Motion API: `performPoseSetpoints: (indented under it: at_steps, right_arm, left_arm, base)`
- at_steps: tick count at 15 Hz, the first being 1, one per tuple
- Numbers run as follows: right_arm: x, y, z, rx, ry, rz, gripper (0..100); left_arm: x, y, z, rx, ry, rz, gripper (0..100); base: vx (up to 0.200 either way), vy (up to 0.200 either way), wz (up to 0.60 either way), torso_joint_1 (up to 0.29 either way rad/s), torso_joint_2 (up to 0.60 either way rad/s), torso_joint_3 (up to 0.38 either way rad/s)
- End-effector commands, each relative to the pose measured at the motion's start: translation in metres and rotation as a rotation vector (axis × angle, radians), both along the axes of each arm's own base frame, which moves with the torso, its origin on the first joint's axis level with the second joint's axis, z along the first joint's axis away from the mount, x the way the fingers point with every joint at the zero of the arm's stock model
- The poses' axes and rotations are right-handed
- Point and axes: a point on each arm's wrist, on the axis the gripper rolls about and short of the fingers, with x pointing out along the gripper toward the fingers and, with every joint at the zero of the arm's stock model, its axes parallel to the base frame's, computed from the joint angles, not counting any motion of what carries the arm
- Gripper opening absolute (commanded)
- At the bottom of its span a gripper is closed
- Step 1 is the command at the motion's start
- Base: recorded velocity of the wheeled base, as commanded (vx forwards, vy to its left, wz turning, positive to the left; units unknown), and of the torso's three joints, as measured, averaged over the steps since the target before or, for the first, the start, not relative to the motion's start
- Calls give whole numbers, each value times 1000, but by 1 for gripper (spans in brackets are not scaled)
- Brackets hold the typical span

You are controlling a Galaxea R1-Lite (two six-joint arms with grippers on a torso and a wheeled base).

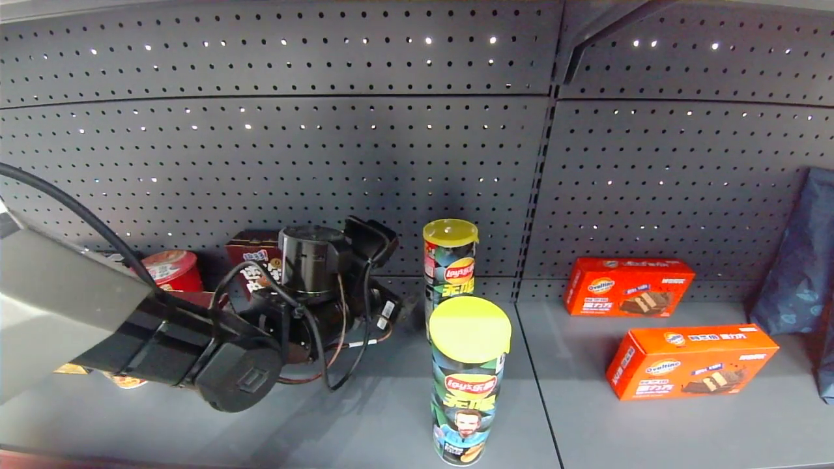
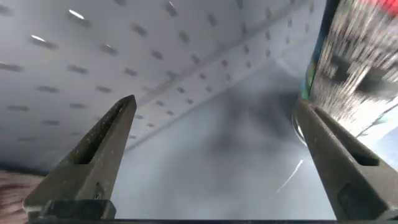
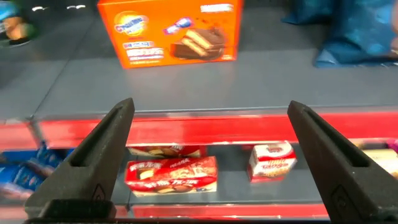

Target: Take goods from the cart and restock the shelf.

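While claw gapes, can stands beside.

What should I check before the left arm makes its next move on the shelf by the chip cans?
1. Left gripper: fingers open, nothing between them, ok.
2. Right gripper: fingers open, empty, ok.
3. Standing upright, front chip can and rear chip can: ok.
4. Left gripper clear of rear chip can: cannot tell; in the head view they sit close together.
5. Lying well apart from the cans, near orange box and far orange box: ok.
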Motion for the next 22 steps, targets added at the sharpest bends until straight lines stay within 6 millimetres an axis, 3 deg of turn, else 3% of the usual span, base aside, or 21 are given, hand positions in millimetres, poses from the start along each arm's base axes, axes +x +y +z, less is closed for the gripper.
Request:
performPoseSetpoints:
  at_steps: [1,3,5,7,10,12,14,17,22]
  right_arm:
    - [10,5,65,-8,-20,149,100]
    - [29,11,93,-22,14,199,100]
    - [62,28,124,-83,62,345,100]
    - [90,46,132,-116,147,414,100]
    - [124,83,112,-196,275,471,100]
    - [148,119,95,-233,278,416,100]
    - [163,139,78,-255,315,361,100]
    - [166,144,55,-306,404,394,100]
    - [178,162,42,-312,440,459,100]
  left_arm:
    - [-22,14,40,-43,-86,19,100]
    - [-41,19,46,-46,-91,5,100]
    - [-70,34,44,-33,-76,9,100]
    - [-87,44,42,-27,-63,8,100]
    - [-95,52,41,-36,-61,16,100]
    - [-102,56,39,-32,-55,16,100]
    - [-112,63,33,-25,-34,5,100]
    - [-112,68,33,-35,-51,18,100]
    - [-109,65,27,-21,-33,15,100]
  base:
    - [0,0,0,0,0,0]
    - [0,0,0,0,0,0]
    - [0,0,0,0,0,0]
    - [0,0,0,0,0,0]
    - [0,0,0,0,0,0]
    - [0,0,0,0,0,0]
    - [0,0,0,0,0,0]
    - [0,0,0,0,0,0]
    - [0,0,0,0,0,0]
